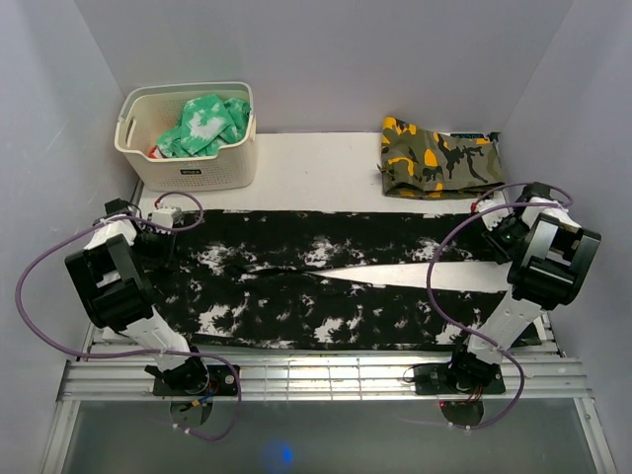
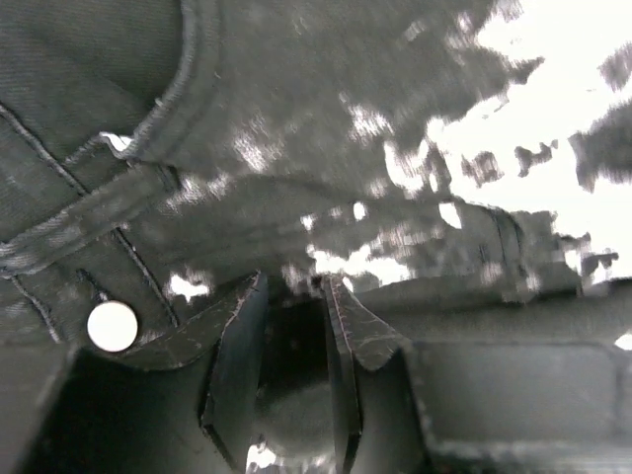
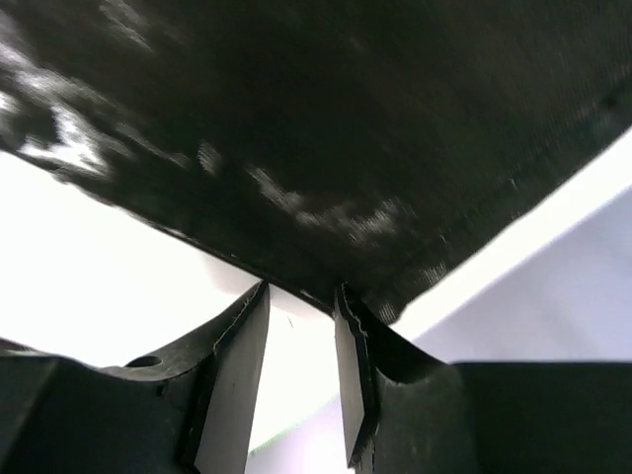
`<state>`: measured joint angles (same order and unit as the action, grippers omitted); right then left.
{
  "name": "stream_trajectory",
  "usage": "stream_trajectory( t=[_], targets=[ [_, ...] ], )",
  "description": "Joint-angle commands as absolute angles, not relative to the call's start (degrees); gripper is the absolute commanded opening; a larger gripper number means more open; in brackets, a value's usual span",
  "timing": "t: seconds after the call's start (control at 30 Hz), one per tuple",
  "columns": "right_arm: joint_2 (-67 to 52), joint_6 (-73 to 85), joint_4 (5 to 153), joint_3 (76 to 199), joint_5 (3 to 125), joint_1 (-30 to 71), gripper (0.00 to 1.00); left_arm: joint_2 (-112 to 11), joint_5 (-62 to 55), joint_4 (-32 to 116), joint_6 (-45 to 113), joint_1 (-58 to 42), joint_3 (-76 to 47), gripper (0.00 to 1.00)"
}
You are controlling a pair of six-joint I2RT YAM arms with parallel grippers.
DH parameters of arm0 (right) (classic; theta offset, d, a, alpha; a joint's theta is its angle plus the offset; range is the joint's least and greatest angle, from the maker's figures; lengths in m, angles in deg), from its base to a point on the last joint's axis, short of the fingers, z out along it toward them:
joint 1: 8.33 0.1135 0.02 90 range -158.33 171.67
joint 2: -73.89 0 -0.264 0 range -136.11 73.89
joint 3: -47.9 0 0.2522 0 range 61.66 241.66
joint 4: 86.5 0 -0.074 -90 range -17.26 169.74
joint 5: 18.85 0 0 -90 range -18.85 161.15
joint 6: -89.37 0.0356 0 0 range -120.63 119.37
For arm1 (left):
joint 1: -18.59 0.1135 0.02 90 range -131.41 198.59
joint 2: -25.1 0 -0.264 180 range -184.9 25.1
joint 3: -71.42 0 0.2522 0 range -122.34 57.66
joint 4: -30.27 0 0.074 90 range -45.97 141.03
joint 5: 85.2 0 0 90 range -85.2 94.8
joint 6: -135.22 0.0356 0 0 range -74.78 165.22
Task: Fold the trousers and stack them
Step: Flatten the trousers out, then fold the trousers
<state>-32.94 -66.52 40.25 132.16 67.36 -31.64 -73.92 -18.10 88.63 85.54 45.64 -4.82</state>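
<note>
Trousers (image 1: 326,281) lie flat and unfolded; every fold and the stacking are left to do. Left gripper (image 2: 294,288) is narrowed at the waistband (image 2: 89,212), hold unclear. Right gripper (image 3: 301,291) is part-open, the leg hem (image 3: 434,252) just ahead of it, nothing pinched.

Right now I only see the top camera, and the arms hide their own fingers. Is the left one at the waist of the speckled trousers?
Observer: Yes. The left wrist view shows the left fingers at the waist edge of the trousers, just beside a round white button.
Operator: Did they pinch it?
Observer: I cannot tell. Dark cloth fills the gap between them, but the two fingers are not pressed together.
Operator: And the other arm?
Observer: The right fingers sit at a leg hem. The hem's edge only reaches their tips, and the bright table shows through the gap, so nothing is pinched there yet.
</note>
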Motion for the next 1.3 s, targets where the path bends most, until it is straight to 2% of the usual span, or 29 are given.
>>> stream_trajectory(
  t=[0.0, 0.07, 0.2, 0.23, 0.3, 0.33, 0.4, 0.57, 0.77, 0.83, 0.87, 1.0, 1.17, 1.27],
  targets=[
    [-31.85, -74.62, 34.92, 131.17, 72.12, -34.78, 0.39, -67.99, -20.67, 96.84, 92.15, 45.84, -5.18, 0.41],
    [-29.75, -75.69, 33.25, 132.23, 71.77, -34.87, 0.39, -67.19, -23.31, 101.23, 95.31, 45.84, -6.85, 0.43],
    [-28.33, -76.05, 27.72, 139.68, 61.78, -34.78, 0.43, -66.92, -28.94, 102.74, 95.85, 45.84, -15.0, 0.54],
    [-28.59, -75.0, 25.71, 143.97, 60.18, -34.61, 0.48, -68.14, -30.95, 102.22, 95.5, 45.84, -16.77, 0.58],
    [-30.0, -73.41, 25.25, 147.77, 57.11, -33.9, 0.55, -70.07, -33.16, 102.04, 94.88, 45.84, -20.63, 0.61],
    [-32.26, -71.15, 25.42, 152.05, 55.87, -32.77, 0.66, -73.48, -35.78, 100.21, 92.96, 45.75, -25.7, 0.64],
    [-34.2, -69.72, 25.69, 154.02, 55.95, -31.72, 0.67, -75.87, -36.77, 97.83, 92.16, 45.75, -28.11, 0.64],
    [-38.69, -66.29, 26.21, 155.53, 56.65, -28.02, 0.61, -81.85, -33.09, 87.81, 86.18, 44.52, -29.36, 0.59],
    [-40.28, -66.2, 32.01, 150.43, 58.58, -24.77, 0.54, -85.46, -30.62, 77.7, 84.07, 44.34, -28.56, 0.55],
    [-40.55, -66.99, 32.71, 147.55, 59.54, -24.24, 0.51, -88.44, -30.71, 79.7, 85.9, 44.25, -31.02, 0.53],
    [-40.46, -67.25, 32.98, 146.22, 59.98, -24.15, 0.5, -88.98, -30.1, 81.37, 88.44, 44.25, -31.2, 0.49],
    [-38.71, -70.41, 34.91, 138.23, 62.97, -24.06, 0.47, -88.9, -24.39, 84.98, 96.6, 44.95, -26.38, 0.41],
    [-33.01, -76.3, 36.06, 127.68, 65.7, -25.29, 0.44, -84.24, -22.89, 88.4, 104.45, 48.73, -15.23, 0.38],
    [-28.79, -81.3, 35.62, 122.4, 66.58, -26.43, 0.43, -81.61, -23.15, 91.39, 109.19, 50.58, -14.06, 0.37]
  ],
)
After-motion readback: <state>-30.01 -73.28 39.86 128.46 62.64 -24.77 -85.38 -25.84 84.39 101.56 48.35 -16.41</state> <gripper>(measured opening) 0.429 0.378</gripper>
